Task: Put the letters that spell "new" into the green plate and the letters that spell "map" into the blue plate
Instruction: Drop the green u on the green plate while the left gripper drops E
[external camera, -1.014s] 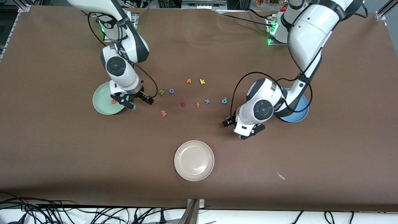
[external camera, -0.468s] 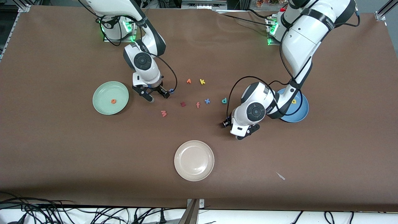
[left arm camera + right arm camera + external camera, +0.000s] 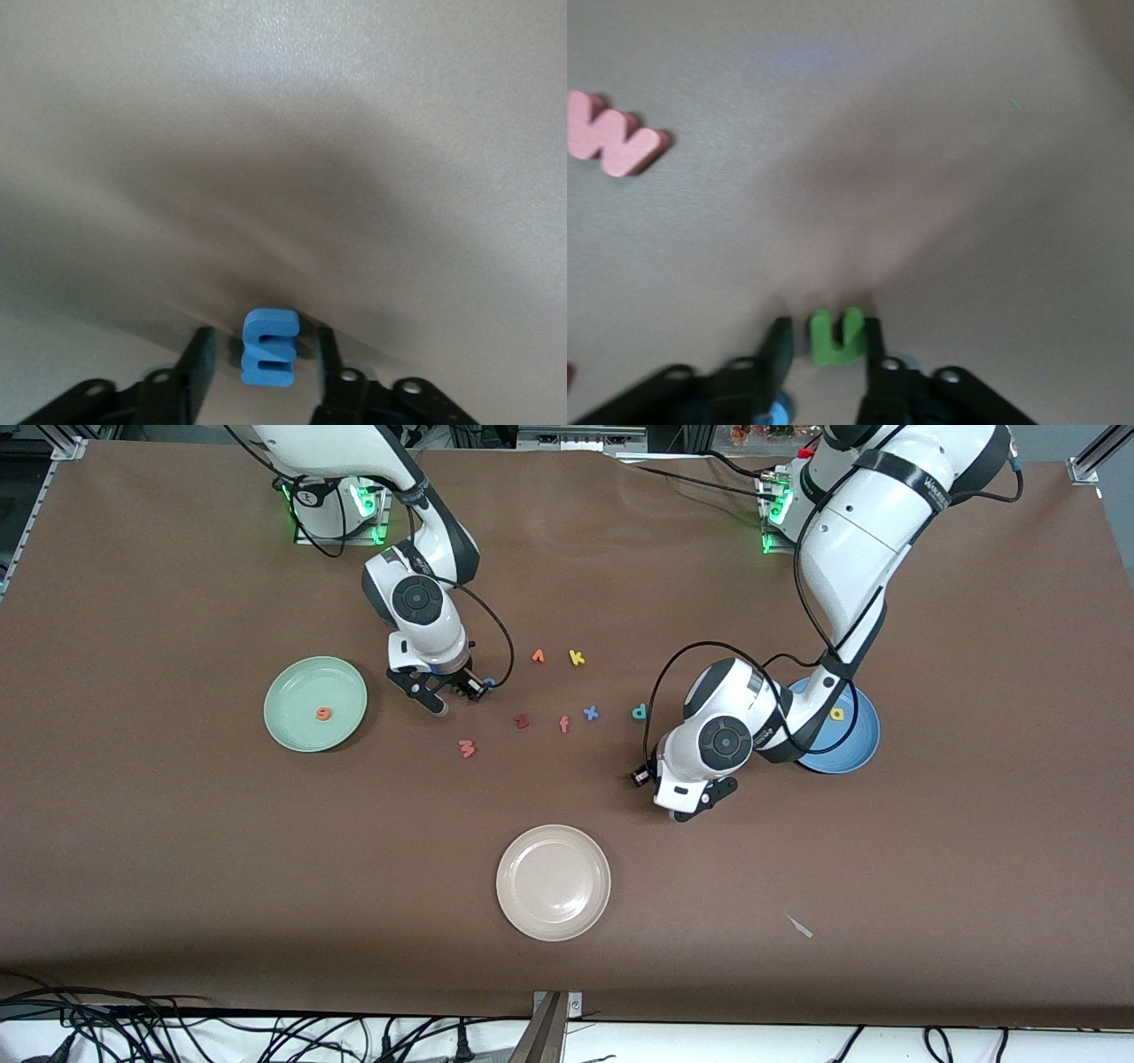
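Observation:
A green "n" (image 3: 835, 336) lies on the table with my right gripper (image 3: 827, 332) closing on it. In the front view that gripper (image 3: 450, 694) covers the "n". The pink "w" (image 3: 467, 748) lies nearer the camera. The orange "e" (image 3: 324, 713) rests in the green plate (image 3: 297, 691). My left gripper (image 3: 687, 806) is low over the table beside the blue plate (image 3: 855, 746), which holds the yellow "a" (image 3: 836, 714). Its fingers (image 3: 202, 354) stand open around the blue "m" (image 3: 268, 348), with a gap on each side. The teal "d" (image 3: 639, 711) lies close by.
A cream-white plate (image 3: 554, 881) sits nearest the camera. Loose letters lie mid-table: blue "o" (image 3: 488, 683), dark red "z" (image 3: 521, 721), salmon "f" (image 3: 563, 724), blue "x" (image 3: 590, 712), yellow "k" (image 3: 576, 658) and an orange letter (image 3: 538, 656). A pale scrap (image 3: 800, 927) lies toward the left arm's end.
My right arm left the green plate, swung over to the green "n" and is closing on it. My left gripper crept slightly toward mid-table and narrowed its fingers around the blue "m".

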You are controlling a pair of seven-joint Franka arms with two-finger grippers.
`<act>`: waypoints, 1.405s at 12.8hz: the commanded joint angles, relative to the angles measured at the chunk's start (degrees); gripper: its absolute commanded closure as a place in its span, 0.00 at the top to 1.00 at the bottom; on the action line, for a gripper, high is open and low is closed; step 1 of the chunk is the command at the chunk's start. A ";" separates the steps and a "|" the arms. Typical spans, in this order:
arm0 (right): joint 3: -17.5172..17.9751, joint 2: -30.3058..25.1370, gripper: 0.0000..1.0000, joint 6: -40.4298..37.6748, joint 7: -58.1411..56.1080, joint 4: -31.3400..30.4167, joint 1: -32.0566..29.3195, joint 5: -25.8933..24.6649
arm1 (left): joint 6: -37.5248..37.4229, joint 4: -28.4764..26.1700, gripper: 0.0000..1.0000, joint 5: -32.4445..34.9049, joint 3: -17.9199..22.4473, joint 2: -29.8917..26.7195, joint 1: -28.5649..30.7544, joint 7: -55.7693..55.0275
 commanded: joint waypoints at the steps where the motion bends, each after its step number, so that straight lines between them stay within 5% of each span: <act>1: -0.98 -1.12 0.00 -0.65 -0.51 -0.43 0.26 0.45 | -0.02 1.17 0.20 1.33 0.68 0.73 -0.78 -1.08; 3: -2.47 -3.04 0.00 -2.92 -2.78 0.01 0.26 0.36 | -0.11 1.17 0.14 1.42 0.68 0.38 -0.43 -0.91; 6: -9.75 -8.39 0.00 -15.37 -17.68 0.89 0.26 0.36 | -3.25 1.08 0.10 1.59 0.42 -3.73 1.85 -0.47; 10: -21.26 -12.45 0.00 -21.99 -39.39 0.55 0.17 0.63 | -22.72 1.08 0.10 0.11 -0.20 -14.90 8.00 13.46; 13: -29.27 -11.06 0.01 -21.66 -54.87 -1.38 -0.27 2.11 | -36.37 0.65 0.10 -1.39 -0.03 -17.47 13.10 30.07; 17: -30.08 -7.46 0.04 -20.78 -68.42 -2.97 -6.14 11.68 | -37.82 -4.61 0.10 -0.43 0.24 -16.86 21.43 44.85; 18: -30.08 -6.05 0.15 -20.25 -71.58 -3.15 -7.03 14.05 | -36.25 -6.98 0.10 0.70 0.24 -16.68 23.29 47.93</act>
